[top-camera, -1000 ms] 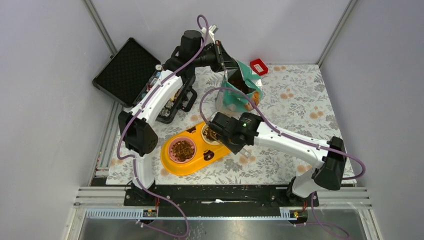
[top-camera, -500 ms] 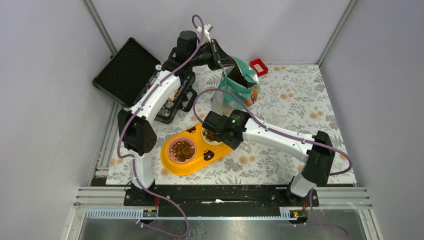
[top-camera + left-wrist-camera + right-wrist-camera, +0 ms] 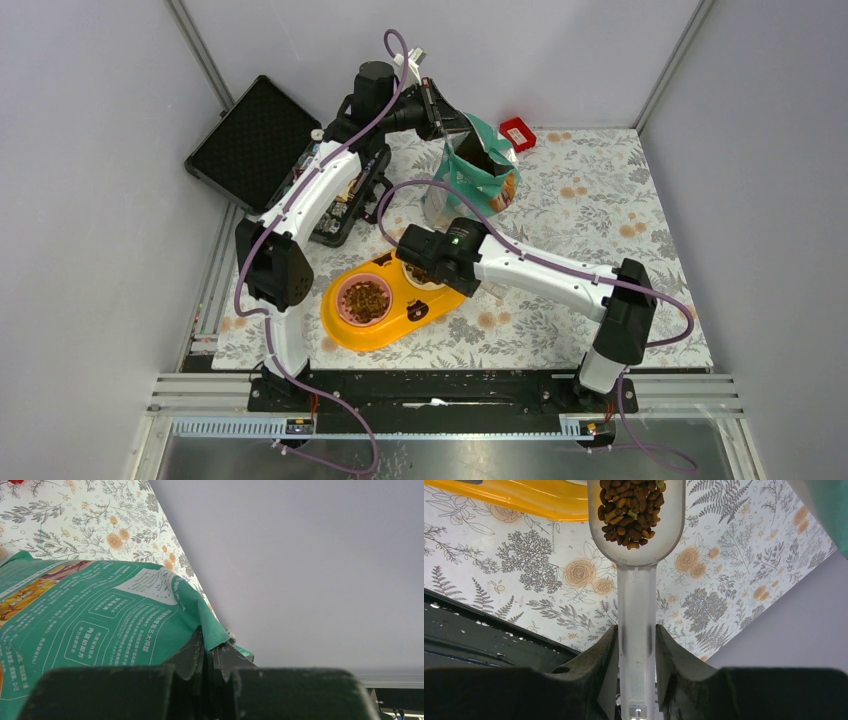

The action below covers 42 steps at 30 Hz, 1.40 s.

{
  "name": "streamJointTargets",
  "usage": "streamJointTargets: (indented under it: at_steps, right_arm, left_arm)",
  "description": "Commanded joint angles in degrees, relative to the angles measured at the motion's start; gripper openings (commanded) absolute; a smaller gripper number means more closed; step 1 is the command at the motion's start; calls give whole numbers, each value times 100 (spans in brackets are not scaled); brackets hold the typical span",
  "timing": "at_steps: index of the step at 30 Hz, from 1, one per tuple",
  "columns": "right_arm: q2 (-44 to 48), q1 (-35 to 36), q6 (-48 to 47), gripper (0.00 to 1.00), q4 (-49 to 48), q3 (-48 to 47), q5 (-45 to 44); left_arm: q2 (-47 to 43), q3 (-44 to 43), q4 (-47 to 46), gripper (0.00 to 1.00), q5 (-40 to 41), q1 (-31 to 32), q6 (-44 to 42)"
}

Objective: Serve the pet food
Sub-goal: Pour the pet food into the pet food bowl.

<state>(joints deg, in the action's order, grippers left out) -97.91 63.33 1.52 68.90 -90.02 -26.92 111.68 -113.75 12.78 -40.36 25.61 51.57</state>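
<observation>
Translucent plastic scoop (image 3: 636,605), rounded bowl heaped with pebbly brown kibble (image 3: 629,505).

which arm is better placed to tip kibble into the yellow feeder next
Right. The right gripper holds the scoop of kibble at the feeder; the left gripper pinches the bag.

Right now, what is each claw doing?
Left claw: shut on the pouch.
Right claw: shut on the scoop, which holds kibble.

Teal pouch (image 3: 95,615) fills left of frame, top edge pinched in left gripper (image 3: 209,661) at bottom centre; floral cloth (image 3: 75,525) upper left.
</observation>
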Motion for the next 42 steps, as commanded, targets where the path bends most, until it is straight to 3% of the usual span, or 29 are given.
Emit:
streamJointTargets:
  at_steps: [1, 25, 34, 39, 42]
  right_arm:
    - [-43, 65, -49, 0, 98, -160, -119]
    - [-373, 230, -123, 0, 207, 16, -234]
    - [-588, 308, -110, 0, 634, -682, -297]
    - [-614, 361, -99, 0, 467, -193, -211]
    - [-605, 364, -60, 0, 603, -458, -274]
  left_arm:
    - [-514, 29, -806, 0, -41, -188, 94]
    - [-552, 187, -1028, 0, -73, -206, 236]
    - [-568, 189, -1040, 0, -78, -222, 257]
    - [-599, 219, -1037, 0, -88, -240, 238]
    - [-612, 266, -1055, 0, -87, -249, 238]
